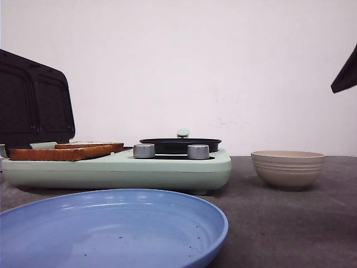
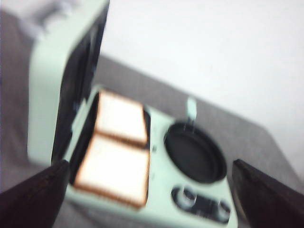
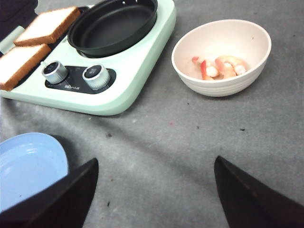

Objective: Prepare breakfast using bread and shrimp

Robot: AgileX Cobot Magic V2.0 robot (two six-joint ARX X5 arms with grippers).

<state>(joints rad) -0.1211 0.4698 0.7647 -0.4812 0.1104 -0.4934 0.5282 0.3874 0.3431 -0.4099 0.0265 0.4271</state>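
Observation:
Two slices of bread point(image 1: 64, 151) lie side by side on the open sandwich plate of a mint-green breakfast maker point(image 1: 117, 167); they also show in the left wrist view point(image 2: 116, 154) and the right wrist view point(image 3: 35, 42). Shrimp point(image 3: 218, 66) lie in a beige bowl point(image 3: 223, 54), which stands right of the maker point(image 1: 288, 167). My left gripper point(image 2: 152, 194) is open and empty, high above the maker; that view is blurred. My right gripper point(image 3: 154, 190) is open and empty above bare table, nearer than the bowl. A dark part of the right arm point(image 1: 346, 72) shows at the front view's right edge.
The maker's dark lid point(image 1: 33, 103) stands open at the left. A black round pan point(image 1: 179, 145) sits on its right half behind two silver knobs point(image 1: 144, 151). A blue plate point(image 1: 106, 229) lies at the front of the grey table point(image 1: 290, 223).

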